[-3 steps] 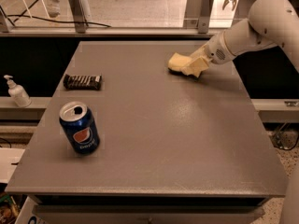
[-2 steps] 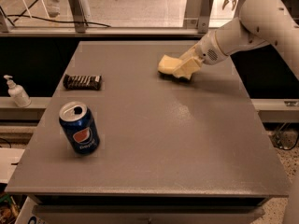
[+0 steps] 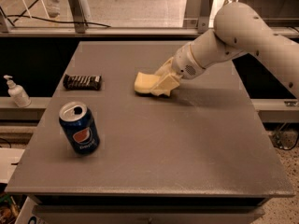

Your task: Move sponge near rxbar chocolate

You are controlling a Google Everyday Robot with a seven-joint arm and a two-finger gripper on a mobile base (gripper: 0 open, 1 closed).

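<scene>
Now the gripper [image 3: 162,85], mid-table, pinches the sponge [image 3: 143,82] by its right end; soft foam could slip, or overshoot could shove the bar [image 3: 82,81] at left.

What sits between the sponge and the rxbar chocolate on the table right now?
Nothing: the camera view shows only bare table between the rxbar chocolate and the sponge, which the gripper holds at its end away from the bar.

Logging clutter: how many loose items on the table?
3: Pepsi can front-left; rxbar chocolate far left; sponge near centre, gripped by the hand. Nothing looks hidden.
</scene>
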